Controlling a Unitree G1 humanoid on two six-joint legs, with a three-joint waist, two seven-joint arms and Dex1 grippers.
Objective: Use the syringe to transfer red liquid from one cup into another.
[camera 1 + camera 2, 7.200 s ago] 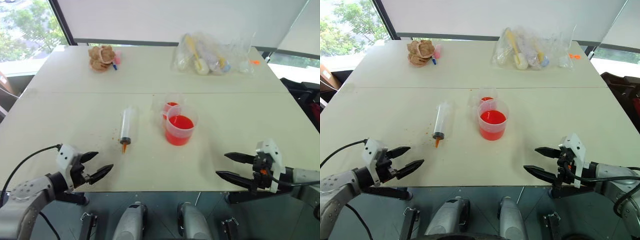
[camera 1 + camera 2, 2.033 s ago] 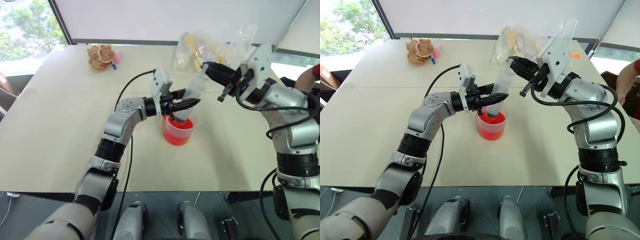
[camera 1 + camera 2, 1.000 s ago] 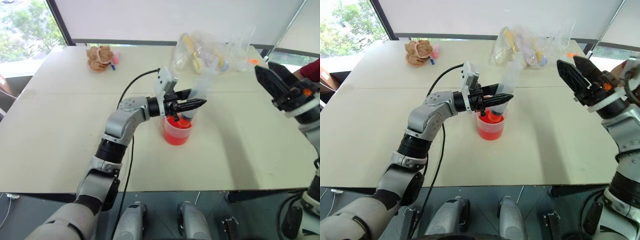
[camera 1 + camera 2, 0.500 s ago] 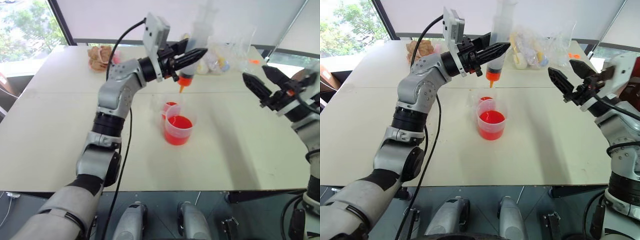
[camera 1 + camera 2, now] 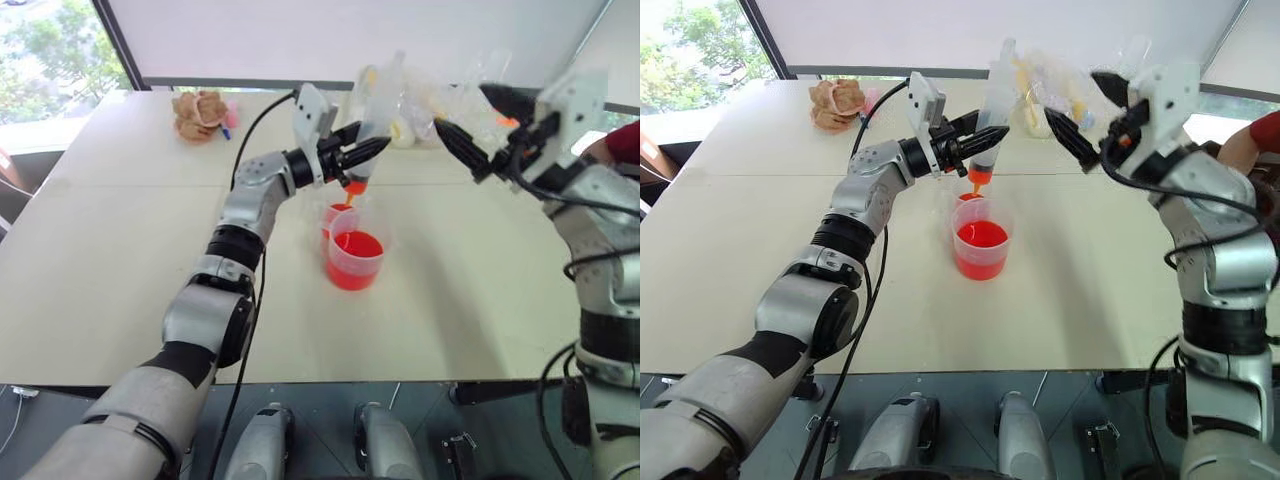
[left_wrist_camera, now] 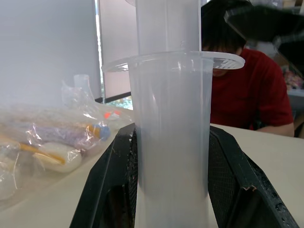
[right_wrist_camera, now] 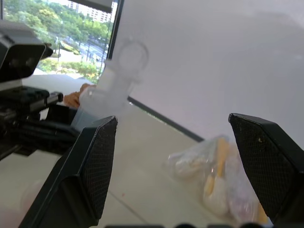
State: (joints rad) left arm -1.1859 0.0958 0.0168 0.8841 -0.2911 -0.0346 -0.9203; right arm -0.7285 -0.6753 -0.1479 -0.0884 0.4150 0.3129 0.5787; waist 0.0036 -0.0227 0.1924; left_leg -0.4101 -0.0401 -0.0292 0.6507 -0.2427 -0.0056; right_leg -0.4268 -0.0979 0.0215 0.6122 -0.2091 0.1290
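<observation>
Orange-tipped syringe (image 5: 990,100) is pinched upright in the left gripper (image 5: 985,135), nozzle aimed down over the small cup (image 5: 968,199) mid-table, presumably for emptying. Right gripper (image 5: 1085,110), fingers spread, hovers nearby, probably going for the plunger.

Wide-apart jaws frame the syringe (image 7: 107,92) and a plastic bag (image 7: 213,175).

syringe (image 5: 985,120) above smaller cup (image 5: 969,199) (behind larger cup (image 5: 983,240))
</observation>
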